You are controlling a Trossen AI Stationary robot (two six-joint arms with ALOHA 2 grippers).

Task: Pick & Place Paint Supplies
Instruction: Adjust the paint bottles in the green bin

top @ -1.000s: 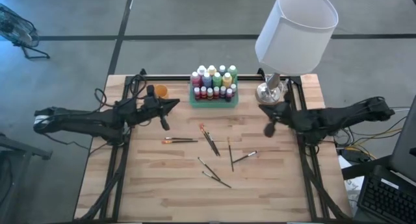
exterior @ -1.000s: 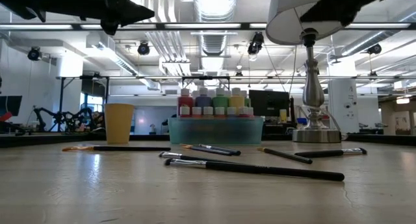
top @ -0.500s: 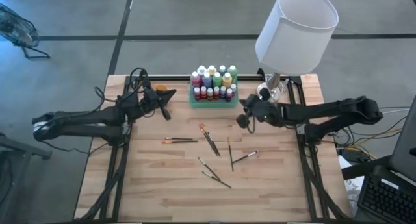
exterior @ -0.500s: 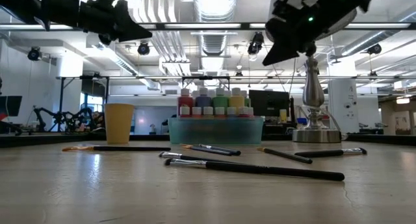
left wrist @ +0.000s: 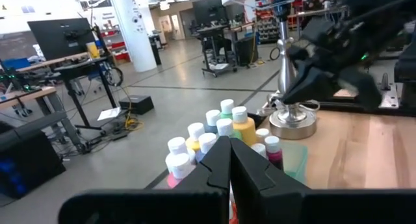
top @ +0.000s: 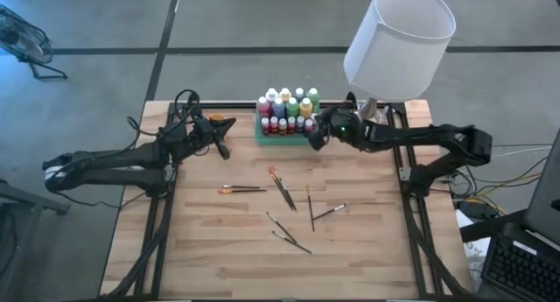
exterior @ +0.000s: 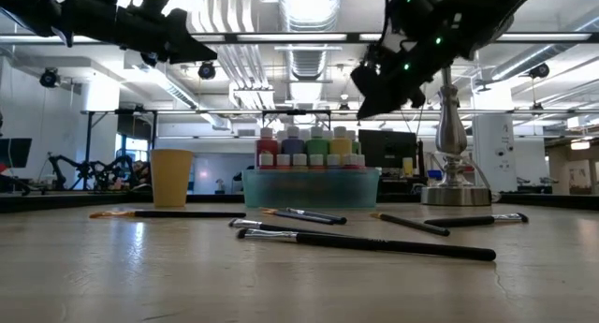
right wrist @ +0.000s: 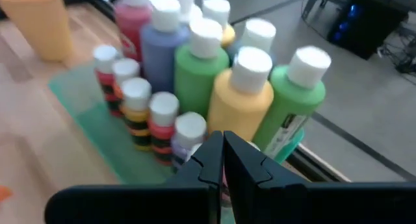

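— where, the paint bottles [top: 286, 112]?
— packed upright in green tray [top: 288, 137] at table's far edge; paintbrushes [top: 284, 200] scattered flat mid-table.
— right gripper [top: 314, 133]?
— pressed together, empty, raised just beside tray's right end.
— left gripper [top: 224, 144]?
— pressed together too, empty, raised beside orange cup [exterior: 171, 177], left of tray.

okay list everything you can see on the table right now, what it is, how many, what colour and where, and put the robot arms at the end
paint bottles: many, assorted colours with pale caps, standing in the tray
tray: one, green, back centre of the table
paintbrushes: several, thin and dark-handled, scattered flat mid-table
cup: one, orange, left of the tray
lamp: one, white shade on a metal base, back right corner
table: one, pale wood
left gripper: shut, empty, raised beside the cup
right gripper: shut, empty, at the tray's right end
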